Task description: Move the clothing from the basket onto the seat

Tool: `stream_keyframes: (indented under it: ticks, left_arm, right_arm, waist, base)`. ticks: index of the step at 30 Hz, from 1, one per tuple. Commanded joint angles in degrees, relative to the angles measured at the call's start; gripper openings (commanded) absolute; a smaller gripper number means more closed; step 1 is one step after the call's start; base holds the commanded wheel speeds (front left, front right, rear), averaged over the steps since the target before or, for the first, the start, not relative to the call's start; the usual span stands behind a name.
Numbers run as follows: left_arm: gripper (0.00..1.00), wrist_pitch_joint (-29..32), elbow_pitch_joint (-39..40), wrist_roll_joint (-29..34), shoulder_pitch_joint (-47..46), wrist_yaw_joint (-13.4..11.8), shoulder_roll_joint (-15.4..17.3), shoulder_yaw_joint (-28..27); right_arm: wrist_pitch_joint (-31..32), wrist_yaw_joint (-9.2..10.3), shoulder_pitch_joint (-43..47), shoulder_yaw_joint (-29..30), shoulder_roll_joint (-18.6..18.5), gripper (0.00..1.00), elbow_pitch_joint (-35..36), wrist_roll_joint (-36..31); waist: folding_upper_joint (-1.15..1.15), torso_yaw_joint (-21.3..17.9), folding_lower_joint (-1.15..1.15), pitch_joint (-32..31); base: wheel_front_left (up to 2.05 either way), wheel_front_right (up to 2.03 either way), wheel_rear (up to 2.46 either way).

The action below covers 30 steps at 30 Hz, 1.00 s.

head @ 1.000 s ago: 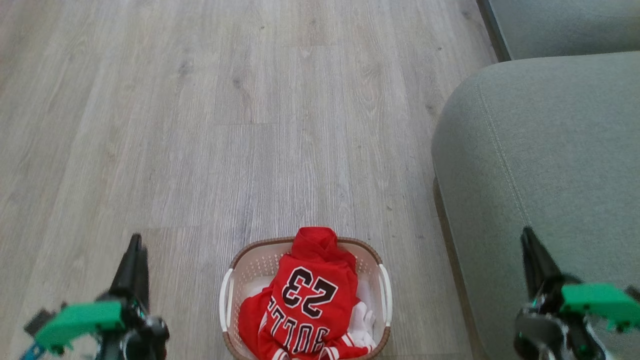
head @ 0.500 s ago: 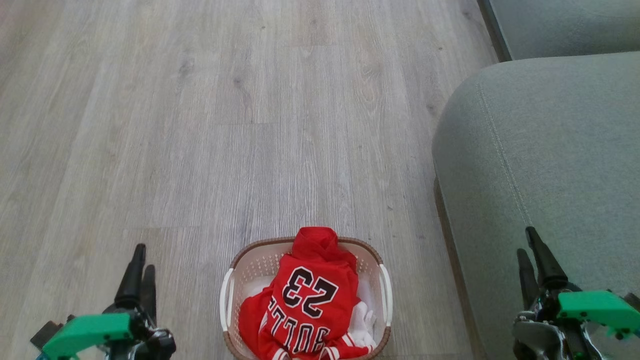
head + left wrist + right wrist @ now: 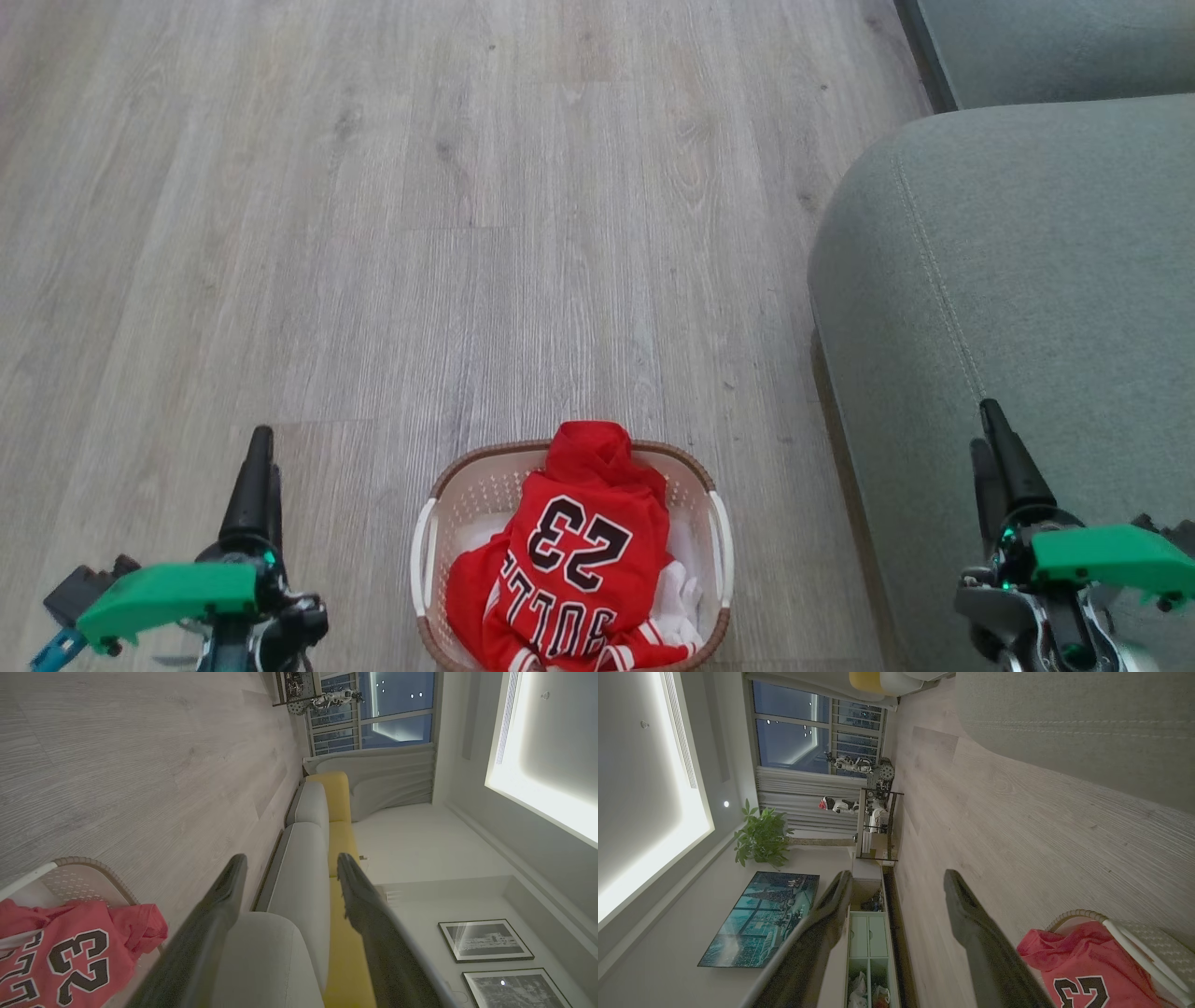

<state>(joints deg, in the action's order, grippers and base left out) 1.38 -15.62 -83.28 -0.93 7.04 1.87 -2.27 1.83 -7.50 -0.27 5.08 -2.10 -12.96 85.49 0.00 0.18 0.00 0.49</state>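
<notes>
records red clothing [image 3: 569, 551] heaped in basket [image 3: 467, 495], near seat [image 3: 1027, 280]; notes left gripper [image 3: 291, 857] and right gripper [image 3: 897, 872] both spread apart, empty, flanking basket.

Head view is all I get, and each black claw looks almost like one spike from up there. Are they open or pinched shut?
Observer: The left claw is open. Its wrist camera shows two prongs spread apart with nothing between them.
Operator: And the other one?
Observer: The right claw is open and empty as well. The red jersey lies off to one side of it, in the basket.
Operator: Is the sofa grey-green all over?
Observer: No. The left wrist camera shows yellow cushions running alongside the grey seats of the sofa.
</notes>
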Motion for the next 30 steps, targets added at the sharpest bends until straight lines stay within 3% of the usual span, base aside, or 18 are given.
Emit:
stream_keyframes:
  ticks: [1, 30]
  left_arm:
    - [1.00, -0.40, 2.36, 1.22, -2.75, 0.12, 0.59, -0.08]
    - [1.00, -5.26, 4.34, 31.11, -3.02, -0.56, 0.79, 2.12]
  right_arm:
    - [-0.74, 0.00, -2.07, -0.42, -0.75, 1.00, 2.58, -0.84]
    - [-5.63, 0.00, -1.28, -3.97, -3.27, 1.00, 6.29, -27.91]
  waist:
    - [0.00, 0.00, 0.00, 0.00]
    - [0.00, -0.10, 0.00, -0.17]
  base:
    - [0.00, 0.00, 0.00]
    - [0.00, 0.00, 0.00]
